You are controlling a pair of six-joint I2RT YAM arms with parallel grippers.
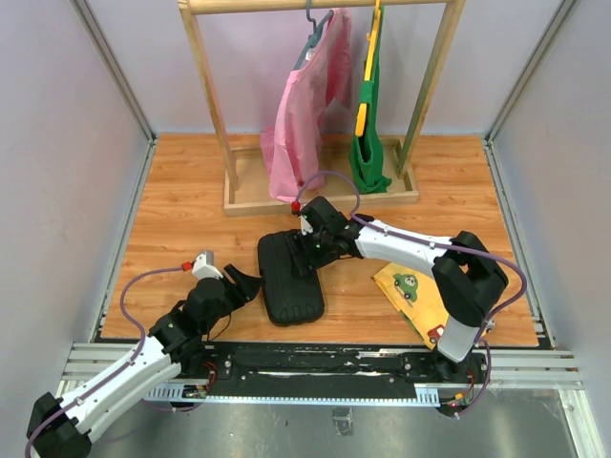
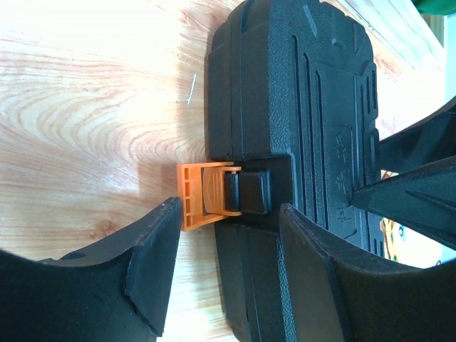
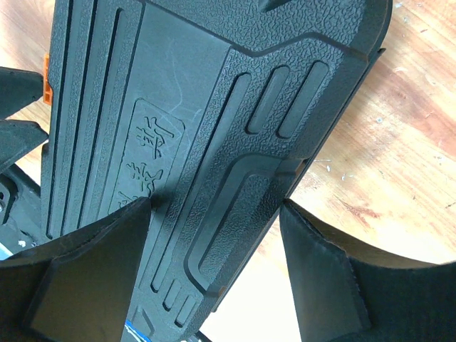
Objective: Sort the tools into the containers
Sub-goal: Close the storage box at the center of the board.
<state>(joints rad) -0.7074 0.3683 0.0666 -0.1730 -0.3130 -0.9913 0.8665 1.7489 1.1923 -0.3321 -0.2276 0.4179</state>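
Black tool case (image 1: 291, 277) lay mid-tabletop, halves together. L gripper (image 1: 248, 284) had jaws apart, straddling orange latch (image 2: 191, 196) on case's left side. R gripper (image 1: 310, 250) had jaws apart at case's far-right rim, one finger (image 3: 107, 249) on lid. Nearby: yellow board (image 1: 415, 296) twd near-right corner, clothes rack (image 1: 239, 196) w/ garments (image 1: 301, 124) along far edge.

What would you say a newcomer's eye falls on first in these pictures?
The closed black tool case lies on the wooden table, its orange latch sticking out toward the left hand, while the right hand straddles its far edge. Behind, a wooden rack holds a pink garment and a green garment.
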